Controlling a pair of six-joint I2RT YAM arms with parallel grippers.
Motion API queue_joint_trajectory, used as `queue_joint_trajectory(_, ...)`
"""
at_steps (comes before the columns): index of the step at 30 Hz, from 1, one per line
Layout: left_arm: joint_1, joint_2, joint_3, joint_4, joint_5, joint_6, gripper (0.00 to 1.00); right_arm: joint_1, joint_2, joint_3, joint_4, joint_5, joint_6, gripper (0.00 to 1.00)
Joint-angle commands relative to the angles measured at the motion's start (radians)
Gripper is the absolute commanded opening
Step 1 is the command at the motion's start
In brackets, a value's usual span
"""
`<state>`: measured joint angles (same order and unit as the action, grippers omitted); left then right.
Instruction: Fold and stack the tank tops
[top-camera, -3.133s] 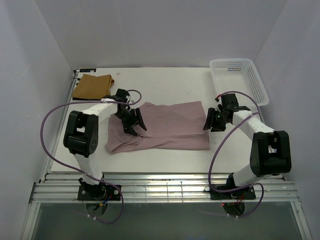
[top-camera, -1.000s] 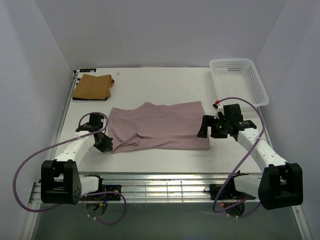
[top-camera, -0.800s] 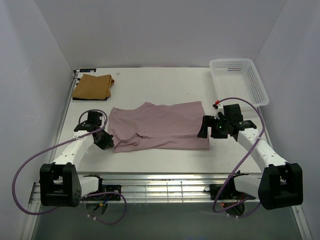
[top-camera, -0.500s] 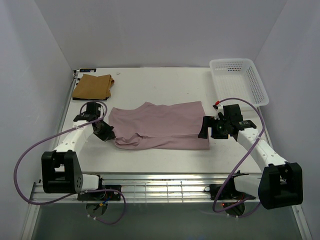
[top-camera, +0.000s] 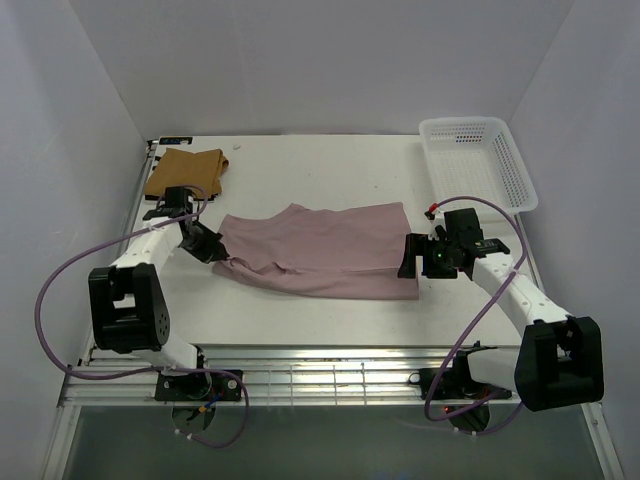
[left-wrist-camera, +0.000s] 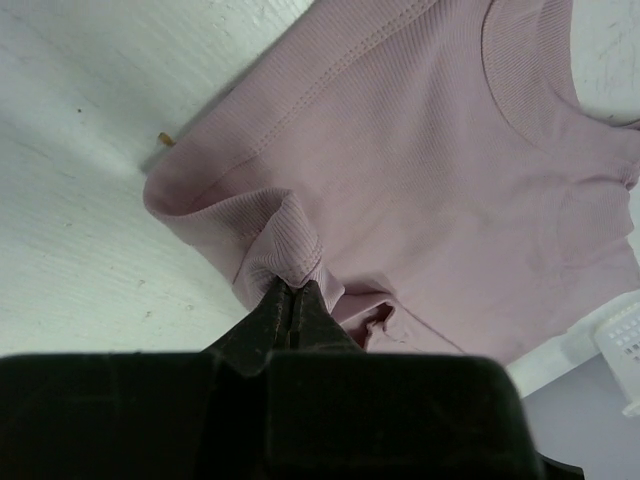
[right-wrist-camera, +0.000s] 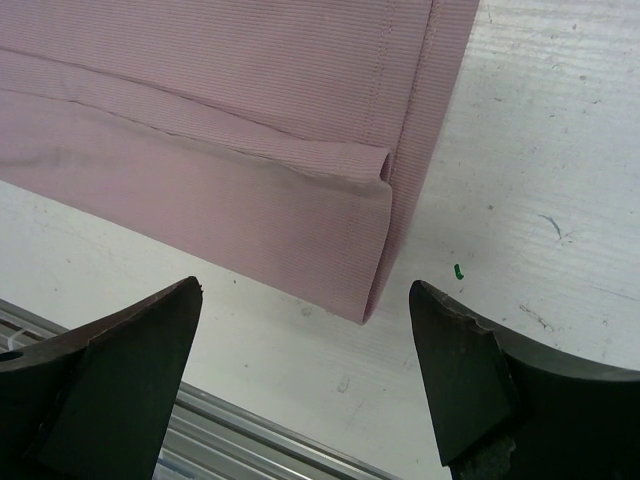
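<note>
Across the middle of the white table (top-camera: 330, 160), as seen from above, the pale pink tank top (top-camera: 330, 250) lay spread out sideways. Its straight hem pointed to 3 o'clock, and its neck and strap end to 9 o'clock. The near edge along 6 o'clock was folded over on itself in a narrow band.

Toward 1 o'clock, in the far corner, stood the white mesh basket (top-camera: 462, 122), well apart from the pink cloth. Toward 10 o'clock lay the tan-brown tank top (top-camera: 185, 172), folded into a small rectangle. A dark sliver showed under its near edge, possibly another garment, though the view was too coarse to tell.

At 9 o'clock of the pink top, the left gripper (left-wrist-camera: 290, 295) had its jaws pressed tight together on a bunched pinch of ribbed pink fabric, lifting that corner a little off the table.

At 3 o'clock, the right gripper (right-wrist-camera: 302, 295) hung with its jaws spread wide, gripping nothing. It straddled the hem's near corner from just above.
</note>
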<state>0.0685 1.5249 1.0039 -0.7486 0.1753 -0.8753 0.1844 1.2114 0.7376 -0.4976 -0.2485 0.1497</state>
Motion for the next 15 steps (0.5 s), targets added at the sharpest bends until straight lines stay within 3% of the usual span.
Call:
queue_joint_trajectory(1, 0.007, 0.040, 0.053, 0.022, 0.049, 0.025, 0.00, 0.003, -0.004, 0.019, 0.024, -0.005, -0.016, 0.90)
queue_joint_trajectory(15, 0.040, 0.181, 0.114, -0.003, 0.029, 0.009, 0.00, 0.038, -0.013, 0.017, 0.036, 0.048, -0.032, 0.90)
